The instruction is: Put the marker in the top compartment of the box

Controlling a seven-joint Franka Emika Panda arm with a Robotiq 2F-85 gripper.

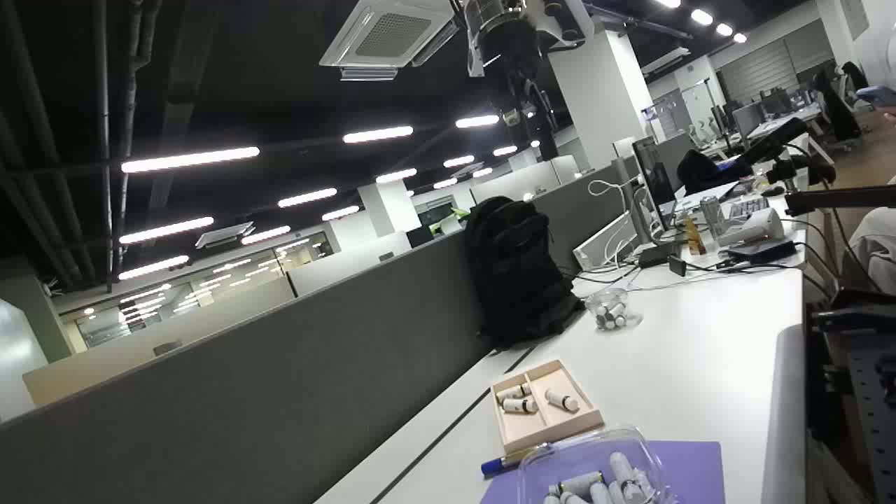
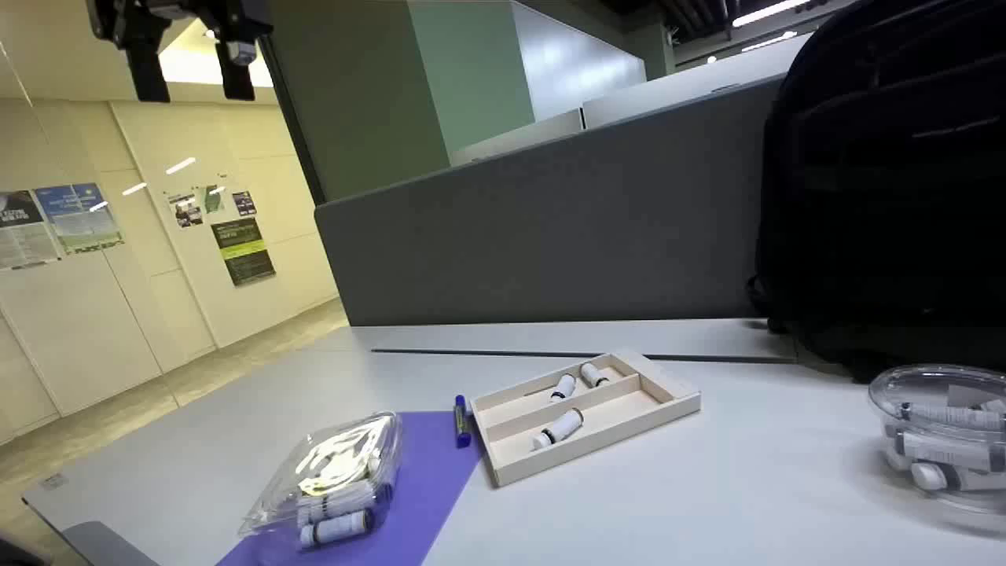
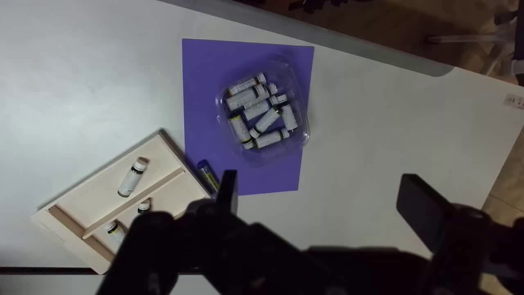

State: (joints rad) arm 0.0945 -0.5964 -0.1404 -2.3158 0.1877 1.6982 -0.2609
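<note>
The marker, with a blue end and yellow label, lies at the purple mat's edge beside the box's short end in both exterior views. In the wrist view the marker is partly hidden behind a finger. The tan wooden box has two long compartments split by a divider; it also shows in an exterior view and the wrist view. One compartment holds two white vials, the other holds one. My gripper is wide open and empty, high above the table in an exterior view.
A clear plastic tub with several white vials sits on the purple mat. A clear round jar of vials stands farther along the desk. A black backpack leans on the grey partition.
</note>
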